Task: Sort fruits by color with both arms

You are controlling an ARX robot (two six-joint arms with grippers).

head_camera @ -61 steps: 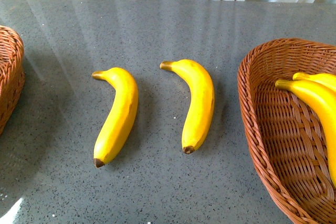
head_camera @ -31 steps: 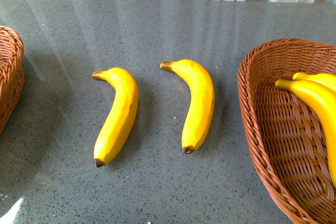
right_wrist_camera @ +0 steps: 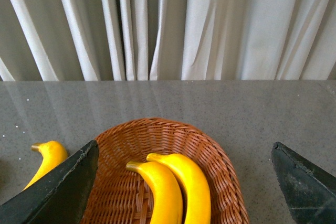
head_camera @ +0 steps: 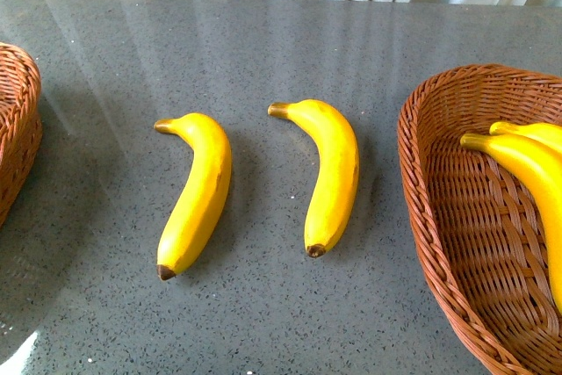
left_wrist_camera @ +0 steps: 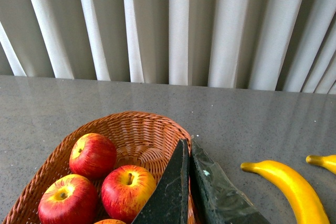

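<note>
Right gripper [right_wrist_camera: 184,148] is hanging spread wide at the banana basket [right_wrist_camera: 157,124]; the nearer loose banana [head_camera: 334,177] is lying leftward on the table [head_camera: 263,322], pointing toward the robot.

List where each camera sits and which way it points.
Front view: on the body, looking down at the table, two loose bananas between left basket and right basket; no arm shows.
Left wrist view: over the left basket of apples, facing the curtains; shut left gripper shows.
Right wrist view: over the right basket, facing the curtains; open right gripper shows.
Shared: front and right wrist views both show the right basket's bananas.
</note>
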